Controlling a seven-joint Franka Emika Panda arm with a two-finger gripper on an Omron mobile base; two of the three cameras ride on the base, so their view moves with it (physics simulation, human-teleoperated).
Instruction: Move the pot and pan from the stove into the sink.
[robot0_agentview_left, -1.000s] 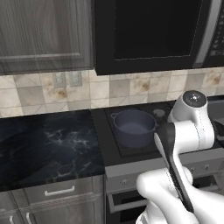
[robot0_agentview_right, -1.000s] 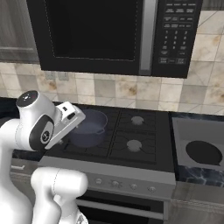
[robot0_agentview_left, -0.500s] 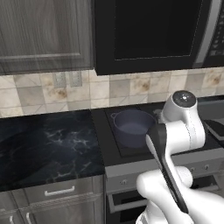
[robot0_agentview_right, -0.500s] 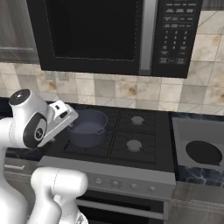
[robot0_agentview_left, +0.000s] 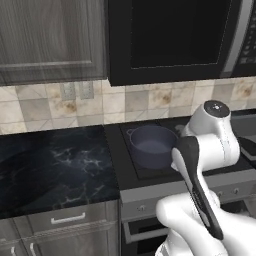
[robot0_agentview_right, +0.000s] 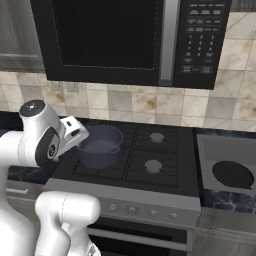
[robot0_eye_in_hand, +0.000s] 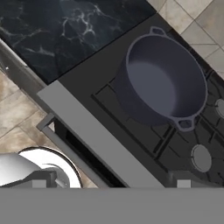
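From the left base camera I see the pot (robot0_agentview_left: 152, 145) sitting upright on the stove (robot0_agentview_left: 150, 172), on the burner nearest the dark marbled counter (robot0_agentview_left: 55, 170). A tiled wall (robot0_agentview_left: 50, 107) runs behind, with a wooden cupboard (robot0_agentview_left: 50, 37) above the counter and a black microwave (robot0_agentview_left: 175, 35) over the cooktop. Drawers (robot0_agentview_left: 65, 220) sit below the counter. My arm's white elbow covers the right part of the cooktop, so I cannot make out the gripper here.

From the right base camera the pot (robot0_agentview_right: 100, 145) stands on the left-hand burner, towards the front; the other burners are bare (grates and caps showing). The row of knobs (robot0_agentview_right: 142, 211) runs along the steel front. To the right of the stove (robot0_agentview_right: 165, 165), the pan (robot0_agentview_right: 232, 175) lies flat in the grey sink (robot0_agentview_right: 207, 150), rimmed by dark counter. The hand sits just beside the pot, its fingers hidden behind the wrist.

The hand camera looks down at the pot (robot0_eye_in_hand: 164, 83), empty, both loop handles visible, on the grate by the stove's (robot0_eye_in_hand: 100, 135) front left corner, with counter (robot0_eye_in_hand: 65, 30) and floor tiles (robot0_eye_in_hand: 17, 113) beyond. The fingers are apart.
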